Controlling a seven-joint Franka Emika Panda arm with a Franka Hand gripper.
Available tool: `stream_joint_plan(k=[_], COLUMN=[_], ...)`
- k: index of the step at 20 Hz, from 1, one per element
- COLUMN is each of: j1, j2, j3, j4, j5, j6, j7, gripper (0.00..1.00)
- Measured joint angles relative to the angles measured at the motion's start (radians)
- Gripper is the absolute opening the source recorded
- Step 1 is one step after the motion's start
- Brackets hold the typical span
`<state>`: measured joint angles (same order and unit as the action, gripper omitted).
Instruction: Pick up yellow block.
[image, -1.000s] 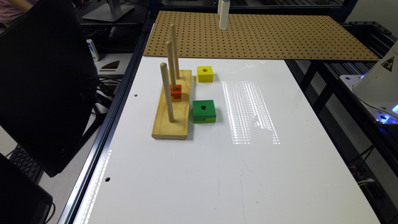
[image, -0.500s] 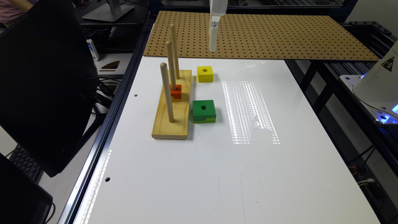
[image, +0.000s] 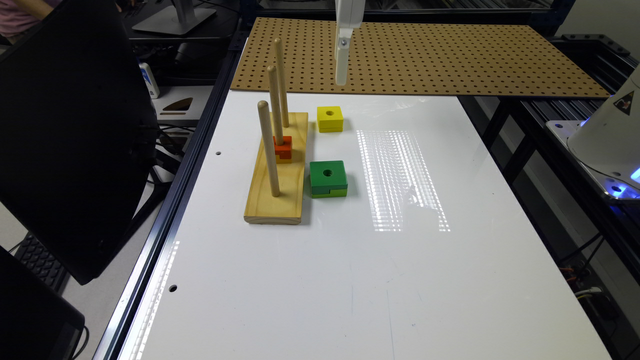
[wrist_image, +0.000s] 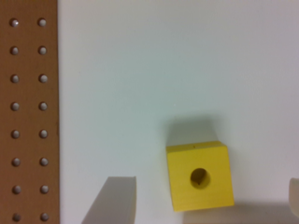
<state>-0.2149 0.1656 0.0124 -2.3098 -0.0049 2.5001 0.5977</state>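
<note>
i see my tool up in the air, fingers wide apart, above the small yellow wooden block on the white table.

Three blocks — one yellow block, one green block, one orange-red block — and three pegs.

Two cameras covered one white table.
The exterior view looked down its length from high up; the wrist view faced straight down, close. Both caught the yellow block beside the pegboard.
</note>
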Motion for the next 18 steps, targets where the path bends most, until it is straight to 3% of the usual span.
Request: stream_joint_plan(k=[4, 11, 18], j1=[0.000, 0.000, 0.000], j2=[0.029, 0.039, 0.116], j3=[0.000, 0.004, 0.004], j4=[0.000, 0.000, 0.000], j5=[0.0000, 0.0000, 0.0000], j6=[0.026, 0.029, 0.106], j7=[0.000, 0.000, 0.000], gripper=[1.00, 1.00, 1.00])
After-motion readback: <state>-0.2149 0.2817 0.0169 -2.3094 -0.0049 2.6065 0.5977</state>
